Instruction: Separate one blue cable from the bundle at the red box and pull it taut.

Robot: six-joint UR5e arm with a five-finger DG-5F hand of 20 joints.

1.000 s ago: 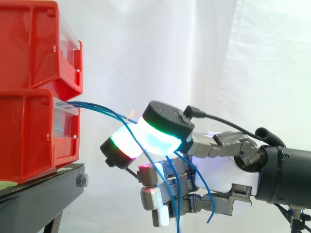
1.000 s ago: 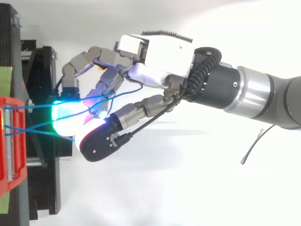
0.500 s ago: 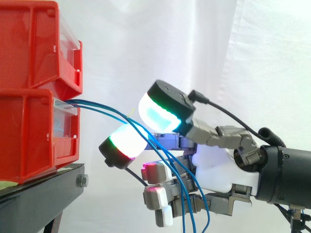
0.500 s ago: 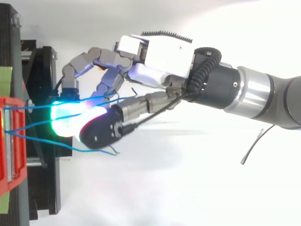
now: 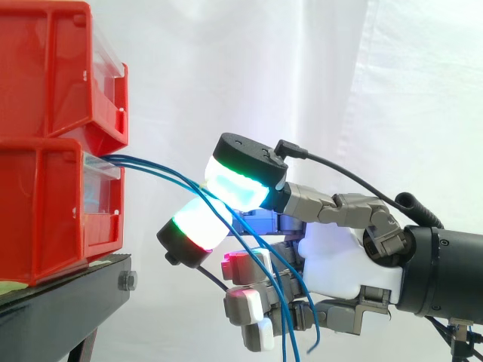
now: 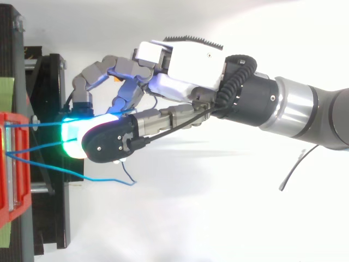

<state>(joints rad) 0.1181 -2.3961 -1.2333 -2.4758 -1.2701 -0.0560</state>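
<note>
Hand (image 5: 339,260) is closed, its pads (image 5: 198,220) pinching the blue cables (image 5: 155,172) near the red box (image 5: 45,211); with 2 or more strands seemingly caught between them, pulling back could drag the bundle rather than 1 cable.

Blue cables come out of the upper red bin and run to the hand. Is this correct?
Not quite: the side view shows the cables coming out of the lower red bin and running to the hand.
</note>
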